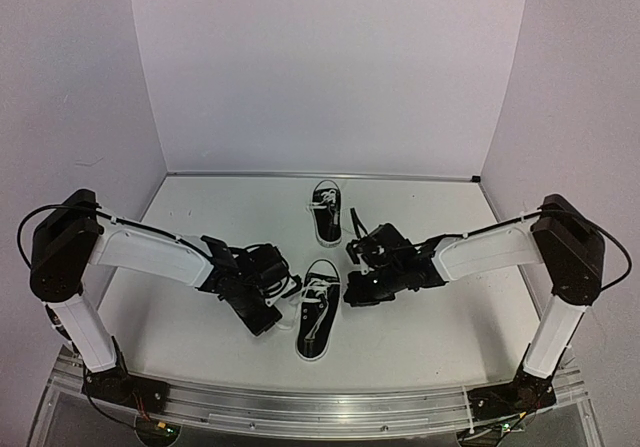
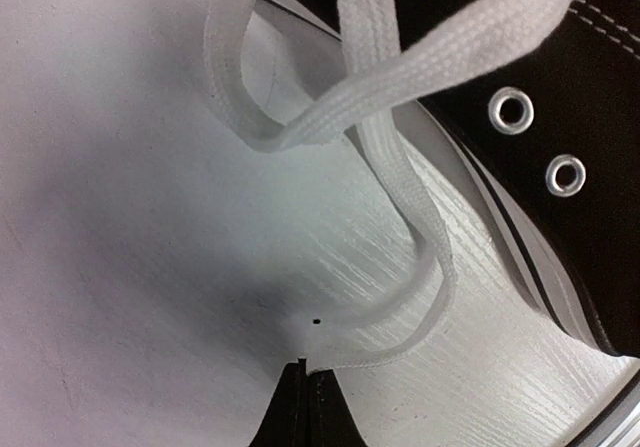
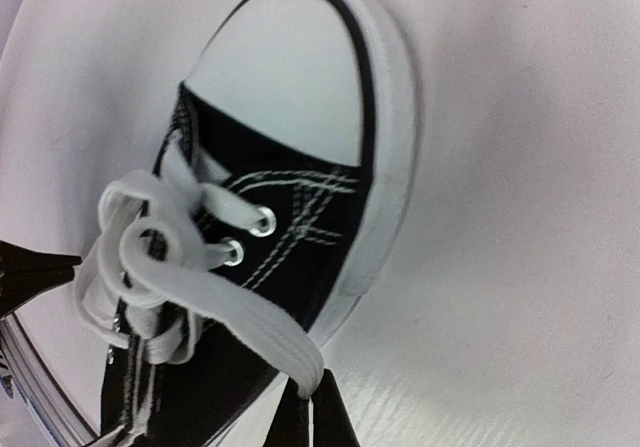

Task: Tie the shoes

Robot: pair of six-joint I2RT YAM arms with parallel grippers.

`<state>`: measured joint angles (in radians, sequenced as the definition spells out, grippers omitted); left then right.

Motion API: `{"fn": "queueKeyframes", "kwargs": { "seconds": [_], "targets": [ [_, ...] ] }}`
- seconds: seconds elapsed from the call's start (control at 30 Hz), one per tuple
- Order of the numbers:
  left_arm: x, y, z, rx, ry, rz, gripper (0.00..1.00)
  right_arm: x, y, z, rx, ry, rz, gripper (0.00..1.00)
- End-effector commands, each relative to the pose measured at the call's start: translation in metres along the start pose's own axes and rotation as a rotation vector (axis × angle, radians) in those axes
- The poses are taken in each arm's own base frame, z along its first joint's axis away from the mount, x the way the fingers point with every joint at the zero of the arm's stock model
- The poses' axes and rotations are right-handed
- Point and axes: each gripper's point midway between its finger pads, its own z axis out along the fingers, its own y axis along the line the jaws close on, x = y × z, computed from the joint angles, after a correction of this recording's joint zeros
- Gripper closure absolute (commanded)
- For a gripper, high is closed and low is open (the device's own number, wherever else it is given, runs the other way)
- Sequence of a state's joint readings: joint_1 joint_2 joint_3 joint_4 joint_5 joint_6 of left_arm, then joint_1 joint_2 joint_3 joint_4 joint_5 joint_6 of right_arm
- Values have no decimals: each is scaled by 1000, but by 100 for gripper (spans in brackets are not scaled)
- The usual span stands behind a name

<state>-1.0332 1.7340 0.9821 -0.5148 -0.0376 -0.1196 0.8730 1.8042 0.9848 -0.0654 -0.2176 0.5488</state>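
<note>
The two shoes lie on the white table (image 1: 200,337), one behind the other along its middle line. The far shoe (image 1: 325,212) sits close to the far edge, apart from both arms. The near shoe (image 1: 314,317) lies between the middle of the table and the near edge, lengthwise from near to far, with both arms reaching in on it from either side.

The left pincer (image 2: 305,372) is at the left side of the near shoe, low over the table. Its jaws are clenched, and the bend of a white lace (image 2: 440,52) runs right into their tips, so it seems to be pinching that loop. From there the lace curves up along the table to the black side of the shoe, past two metal eyelets (image 2: 511,110), where a second, wider strand crosses over it.

The right pincer (image 3: 308,397) is at the right side of the same shoe, also clenched, gripping a flat lace strand (image 3: 250,322) that stretches from its tips up to the loose loops over the shoe's tongue. In this view the white toe cap (image 3: 285,77) points away from the pincer, and the white sole edge (image 3: 390,167) rests on the table.
</note>
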Motion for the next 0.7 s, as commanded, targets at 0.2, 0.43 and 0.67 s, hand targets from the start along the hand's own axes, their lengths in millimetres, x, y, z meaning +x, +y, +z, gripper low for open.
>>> {"fn": "queueKeyframes", "kwargs": {
  "seconds": [0.2, 0.43, 0.67],
  "targets": [
    [-41, -5, -32, 33, -190, -100, 100, -13, 7, 29, -18, 23, -39, 100],
    [-45, 6, -43, 19, -248, -176, 100, -17, 10, 20, -23, 5, -41, 100],
    [-46, 64, -82, -54, -383, -437, 100, -27, -13, -34, 7, -95, 39, 100]
  ]
}}
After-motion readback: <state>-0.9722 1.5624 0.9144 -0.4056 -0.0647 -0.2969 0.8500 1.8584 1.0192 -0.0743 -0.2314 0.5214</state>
